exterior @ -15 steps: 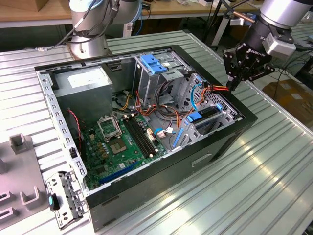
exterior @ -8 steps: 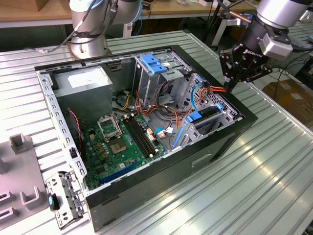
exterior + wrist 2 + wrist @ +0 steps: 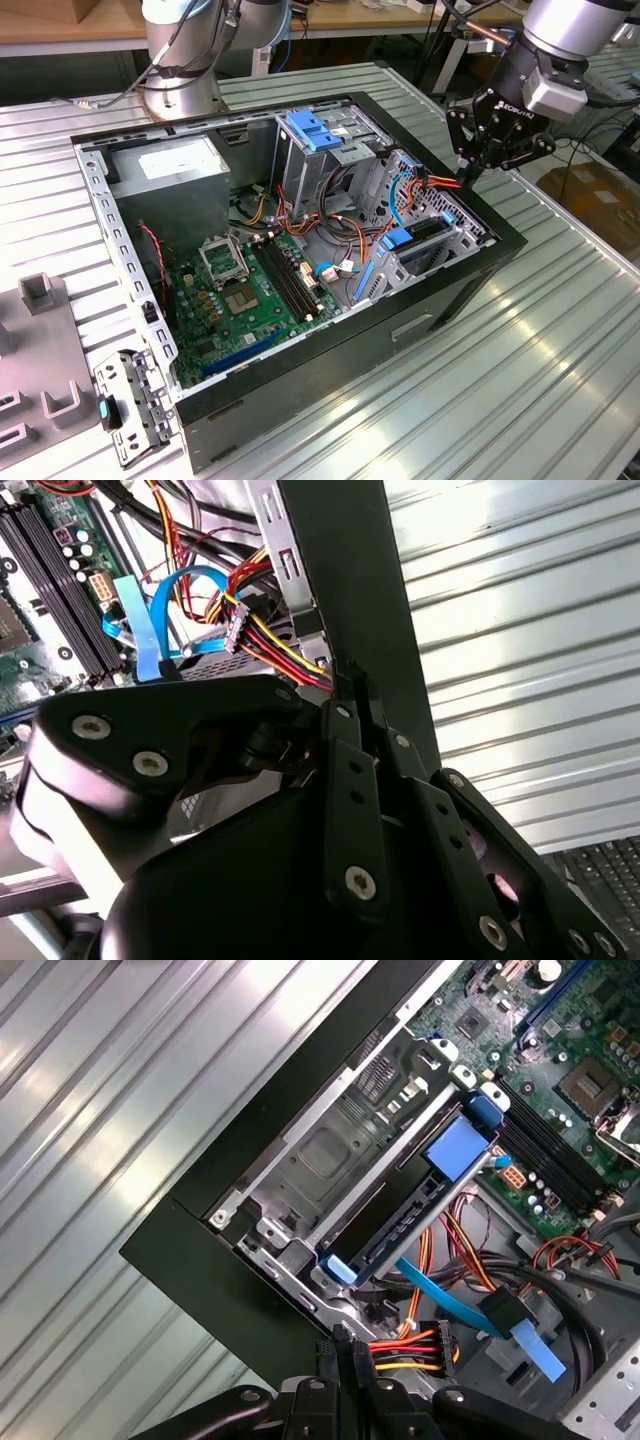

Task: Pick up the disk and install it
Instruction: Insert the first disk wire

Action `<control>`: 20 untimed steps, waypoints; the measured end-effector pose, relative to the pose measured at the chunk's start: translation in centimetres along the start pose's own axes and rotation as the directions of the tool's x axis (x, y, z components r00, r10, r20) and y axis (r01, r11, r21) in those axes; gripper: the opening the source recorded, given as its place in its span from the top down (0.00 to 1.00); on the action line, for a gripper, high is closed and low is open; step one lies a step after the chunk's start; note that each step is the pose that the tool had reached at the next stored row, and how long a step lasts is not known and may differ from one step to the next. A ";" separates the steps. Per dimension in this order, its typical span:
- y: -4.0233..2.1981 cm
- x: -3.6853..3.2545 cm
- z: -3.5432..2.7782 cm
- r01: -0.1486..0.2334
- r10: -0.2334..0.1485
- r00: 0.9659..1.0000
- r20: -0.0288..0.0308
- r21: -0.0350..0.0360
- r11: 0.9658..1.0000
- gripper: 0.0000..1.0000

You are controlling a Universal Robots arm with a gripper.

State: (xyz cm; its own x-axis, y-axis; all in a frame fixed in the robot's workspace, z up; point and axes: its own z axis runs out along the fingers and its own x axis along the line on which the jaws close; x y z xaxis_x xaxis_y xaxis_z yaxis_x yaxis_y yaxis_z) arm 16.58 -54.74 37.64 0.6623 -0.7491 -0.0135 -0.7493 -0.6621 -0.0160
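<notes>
While poised over the open computer case (image 3: pixel 300 385) edge, pinches narrow, on a power cable: gripper (image 3: pixel 468 172). Seated in drive bay (image 3: pixel 330 1150): disk (image 3: pixel 420 1200). Inside too: motherboard (image 3: pixel 240 300), power supply (image 3: pixel 175 170).

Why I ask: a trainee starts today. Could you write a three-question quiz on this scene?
1. True or false: the hand hangs over the middle of the motherboard.
2. The plastic top of the drive cage is: A red, B light blue, C green.
3. What does the open computer case lie on?

Key: 1 false, it is at the case's edge on the exterior view's right; 2 B; 3 a ribbed metal table.
</notes>
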 end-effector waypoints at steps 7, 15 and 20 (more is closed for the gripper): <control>0.16 -0.14 -0.01 -0.015 0.015 1.000 0.000 0.000 1.000 0.83; 0.33 -0.29 0.02 -0.150 0.150 0.989 -0.002 0.002 0.989 0.83; 1.03 -0.83 0.04 -0.157 0.157 0.988 -0.002 0.002 0.988 0.83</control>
State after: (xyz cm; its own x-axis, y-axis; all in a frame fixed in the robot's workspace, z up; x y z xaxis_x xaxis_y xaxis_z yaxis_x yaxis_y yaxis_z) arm 15.25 -54.80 37.60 0.5360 -0.8441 -0.0134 -0.8442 -0.5358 -0.0158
